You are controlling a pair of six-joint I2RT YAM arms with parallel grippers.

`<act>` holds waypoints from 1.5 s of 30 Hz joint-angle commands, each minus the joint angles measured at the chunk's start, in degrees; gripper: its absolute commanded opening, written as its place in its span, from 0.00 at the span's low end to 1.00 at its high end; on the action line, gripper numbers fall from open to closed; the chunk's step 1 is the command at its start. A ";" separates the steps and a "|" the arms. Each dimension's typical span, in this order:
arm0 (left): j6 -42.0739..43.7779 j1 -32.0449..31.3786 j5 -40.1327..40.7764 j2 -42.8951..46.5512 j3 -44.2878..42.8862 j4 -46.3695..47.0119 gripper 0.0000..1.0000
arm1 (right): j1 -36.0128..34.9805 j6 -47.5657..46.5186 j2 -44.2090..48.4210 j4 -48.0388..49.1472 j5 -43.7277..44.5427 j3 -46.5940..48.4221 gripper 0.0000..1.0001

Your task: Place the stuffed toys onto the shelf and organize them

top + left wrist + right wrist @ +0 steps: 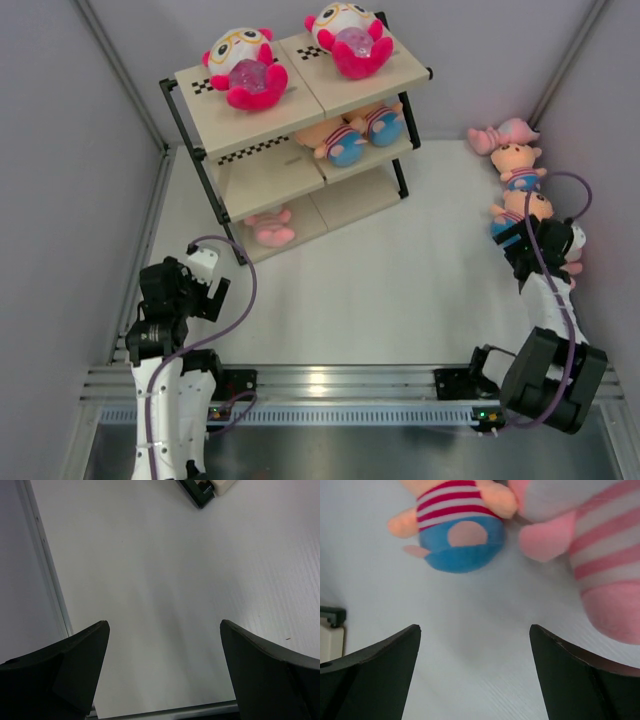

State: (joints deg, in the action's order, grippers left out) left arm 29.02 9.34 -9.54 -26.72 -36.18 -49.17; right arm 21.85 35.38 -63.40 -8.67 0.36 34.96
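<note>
striped toy cropped at head, shelved pink toy half hidden

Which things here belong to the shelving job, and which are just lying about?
Job: the shelf; five stuffed toys on it; the loose toys by the right wall; the open right gripper pointed at them.
Not job: metal rail; purple cables.

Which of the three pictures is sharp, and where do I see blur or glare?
Top external: sharp, with bright glare on the metal rail at the bottom edge. Right wrist: the peach toy and the pink toy are close and blurred. Left wrist: even light, the table plain, the fingers dark.
</note>
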 commanded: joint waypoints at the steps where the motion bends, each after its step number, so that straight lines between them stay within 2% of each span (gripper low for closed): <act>1: 0.08 0.15 0.31 0.35 -0.03 2.76 0.99 | 3.98 6.81 -1.02 14.54 -1.76 -0.77 0.89; 10: 0.08 0.06 0.57 -0.61 0.15 2.76 0.99 | 5.31 14.36 -13.85 23.51 -2.91 1.69 0.89; 17: -0.01 0.15 0.66 -1.40 0.06 2.67 0.99 | 5.31 17.27 -22.38 23.35 1.31 6.52 0.84; 20: 0.08 0.32 0.66 -1.32 0.15 2.67 0.99 | 5.31 15.61 -24.31 22.38 2.10 7.93 0.69; 21: 0.08 0.32 0.58 -1.23 0.15 2.67 0.99 | 5.31 15.43 -25.10 22.12 2.27 8.37 0.60; 23: -0.01 0.32 0.66 -0.97 0.24 2.76 0.99 | 5.31 12.63 -28.16 23.08 1.05 9.86 0.49; 24: -0.10 0.32 0.66 -0.97 0.15 2.76 0.99 | 5.31 11.66 -29.23 21.78 0.00 10.82 0.31; 26: -0.01 0.41 0.58 -0.62 0.24 2.85 0.99 | 5.31 9.11 -30.21 21.59 -2.01 11.62 0.17; 27: -0.01 0.59 0.58 -0.44 0.32 2.76 0.99 | 5.31 8.58 -29.69 21.41 -3.16 11.53 0.07; 28: 0.08 0.67 0.58 -0.26 0.59 3.02 0.99 | 5.14 8.13 -28.90 21.32 -3.43 10.66 0.01; 29: 0.16 0.68 0.58 0.09 0.68 3.20 0.99 | 4.88 6.91 -26.37 20.97 -3.26 10.13 0.00; 32: 0.16 0.76 0.49 0.88 0.85 3.37 0.99 | 2.51 3.06 -20.39 18.34 -0.98 9.42 0.00; 35: 0.34 0.85 0.14 2.19 1.29 3.81 0.99 | -2.84 -1.61 -14.68 13.60 0.94 9.78 0.00; 41: 0.52 0.85 -0.13 4.31 1.99 4.34 0.99 | -14.80 -1.63 -1.94 4.28 2.80 7.14 0.00; 45: 0.96 0.85 -0.83 4.22 2.08 4.34 0.98 | -29.71 -0.57 4.06 -1.17 4.47 6.78 0.00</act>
State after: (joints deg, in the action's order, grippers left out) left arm 29.32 9.76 -9.52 -22.94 -34.59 -47.97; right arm 0.95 35.38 -63.00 -3.84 2.83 42.00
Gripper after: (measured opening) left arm 0.984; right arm 0.050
